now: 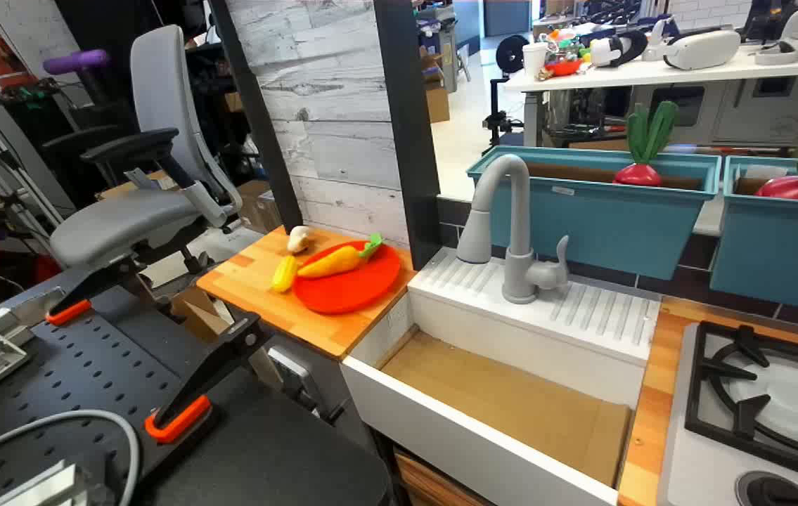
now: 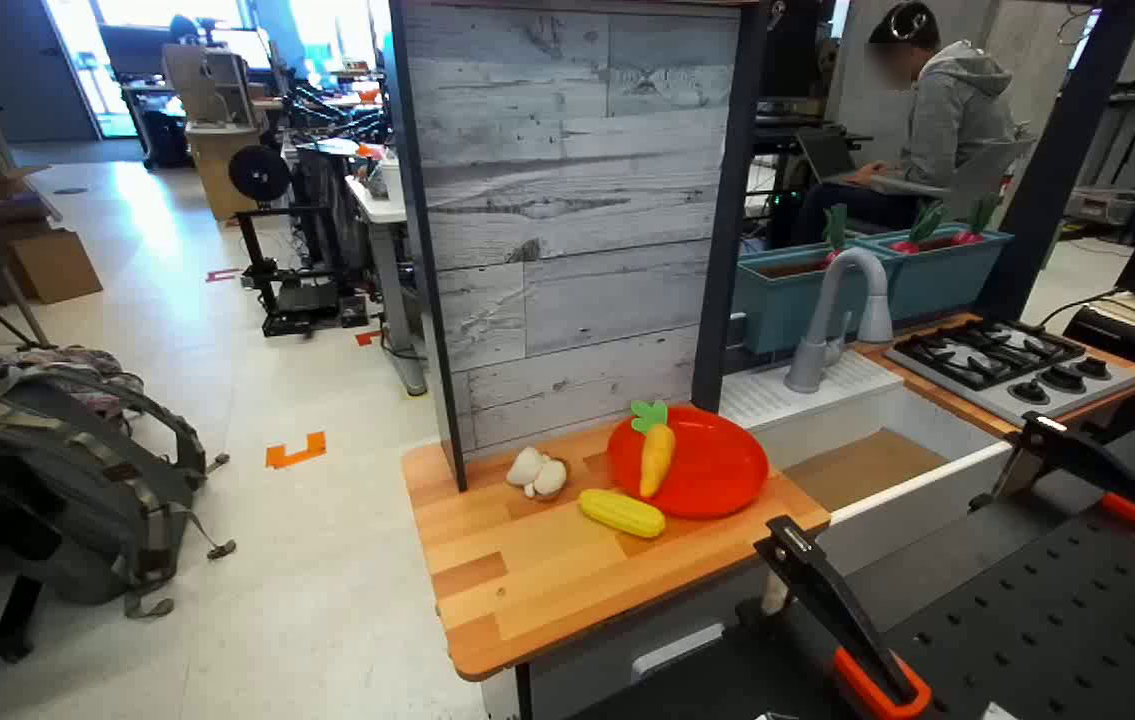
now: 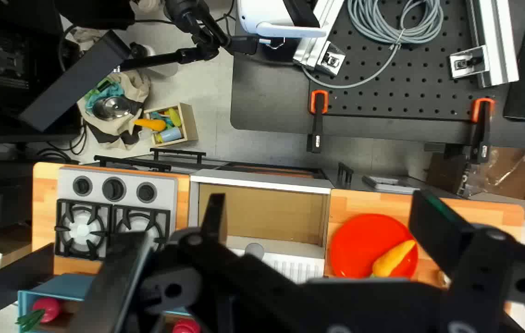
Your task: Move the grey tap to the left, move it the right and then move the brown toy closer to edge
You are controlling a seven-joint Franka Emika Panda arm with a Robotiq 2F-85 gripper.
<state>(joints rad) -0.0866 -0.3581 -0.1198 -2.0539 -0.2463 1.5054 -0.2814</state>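
Observation:
The grey tap (image 1: 521, 211) stands upright behind the white sink, also in an exterior view (image 2: 811, 350). Its arched spout hangs toward the wooden board side in one picture and toward the stove in the other. In the wrist view only the grey spout head (image 3: 255, 250) shows; the rest is behind my gripper. My gripper (image 3: 318, 199) is open with nothing between its fingers, high above the sink and board; it is out of both exterior views. The board's edge (image 2: 647, 597) also shows in an exterior view (image 1: 270, 321). No reddish-brown toy shows; it is hidden or out of view.
A red plate (image 2: 717, 470) on the board holds a yellow-orange carrot (image 2: 658, 460). A yellow corn (image 2: 622, 513) and a whitish mushroom (image 2: 539, 473) lie beside it. A stove (image 1: 785, 393), blue planters (image 1: 595, 218) and a grey wood panel (image 2: 577, 220) surround the area.

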